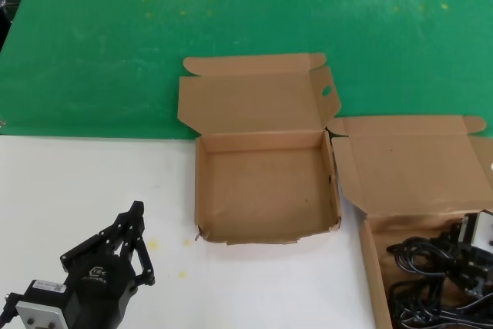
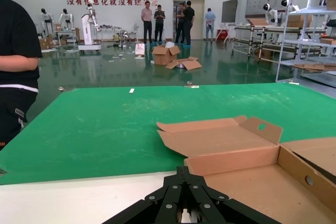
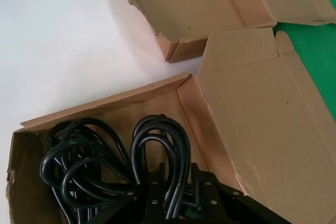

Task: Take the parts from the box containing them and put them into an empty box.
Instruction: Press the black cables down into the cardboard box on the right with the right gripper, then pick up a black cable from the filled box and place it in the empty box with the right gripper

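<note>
The empty box (image 1: 266, 190) lies open in the middle of the table, and its lid flap has an oval hole (image 1: 326, 90). To its right is the wider box (image 1: 368, 256) holding the parts, black power cords (image 3: 84, 156) in bundled loops. My right gripper (image 3: 178, 174) is down inside this box. Its fingers (image 3: 153, 184) stand on either side of a cord loop (image 3: 157, 140), which fills the gap between them. In the head view the right gripper (image 1: 468, 252) shows at the right edge. My left gripper (image 1: 136, 217) is held shut above the white table, front left of the empty box.
Green mat (image 1: 100, 44) covers the far half of the table, white surface (image 1: 85, 182) the near half. Both lids lie open towards the back. In the left wrist view, people and shelving (image 2: 310, 30) stand in the hall beyond the table.
</note>
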